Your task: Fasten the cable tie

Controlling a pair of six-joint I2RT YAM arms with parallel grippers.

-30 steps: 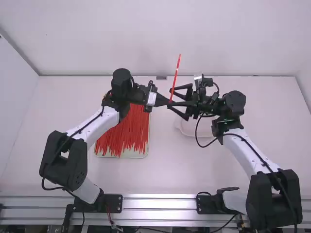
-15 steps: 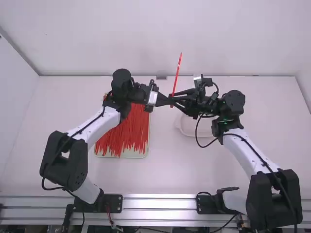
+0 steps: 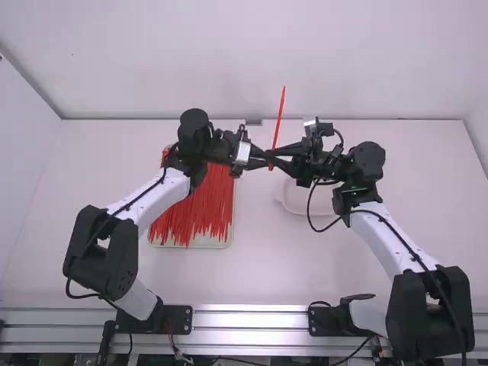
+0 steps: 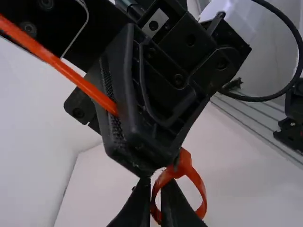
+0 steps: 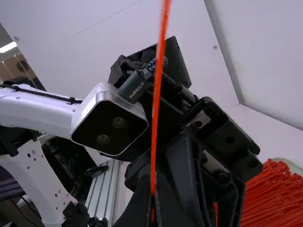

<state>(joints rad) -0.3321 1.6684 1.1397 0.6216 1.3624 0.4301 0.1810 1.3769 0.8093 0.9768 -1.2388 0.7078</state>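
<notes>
You are working in the upper middle of the high view, above the surface, where both arms are meeting. The cable tie is hanging in the air between them, with its tail pointing nearly straight up. Your left jaws are easing open around the small loop. Your right jaws are clamping the tail just beside them, almost touching. The tie looks threaded, and you are probably handing it over to the right jaws. Watch the crowding: the two sets of jaws are sitting so close that any pull off the tail's line is risking a knock between them. The left jaws are loosening their hold on the loop, so a hard tug could yank it free and drop the tie toward the white dish or the tray of spare ties. The slick tail may also be slipping through the right jaws.
</notes>
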